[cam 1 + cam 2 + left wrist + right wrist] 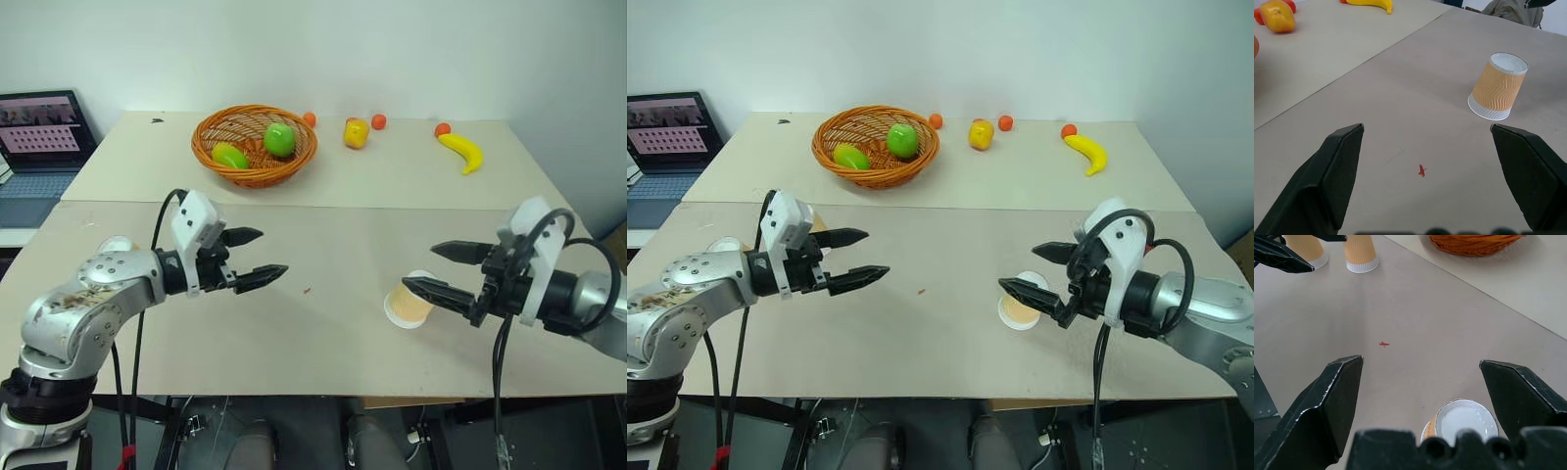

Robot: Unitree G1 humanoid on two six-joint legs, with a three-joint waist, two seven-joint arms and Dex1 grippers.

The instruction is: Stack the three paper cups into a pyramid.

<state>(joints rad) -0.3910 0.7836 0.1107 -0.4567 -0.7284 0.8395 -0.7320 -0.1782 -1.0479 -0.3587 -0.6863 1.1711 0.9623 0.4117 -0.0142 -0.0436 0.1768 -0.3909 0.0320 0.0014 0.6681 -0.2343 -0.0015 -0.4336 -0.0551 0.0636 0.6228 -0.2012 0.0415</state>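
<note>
One paper cup (404,308) stands upside down on the near right of the table, white base up; it shows too in the left wrist view (1497,87) and the right wrist view (1459,423). My right gripper (418,266) hovers open just above and beside it, holding nothing. Two more paper cups (1360,254) (1307,252) stand upside down side by side at the near left, close to my left gripper's fingers (1283,259). My left gripper (274,251) is open and empty, pointing toward the table's middle. No pyramid stands.
An orange wicker basket (211,157) with two green fruits sits at the back. A yellow-red fruit (356,132), small orange fruits (378,121) and a banana (462,152) lie along the far edge. A laptop (39,132) stands off the table's left.
</note>
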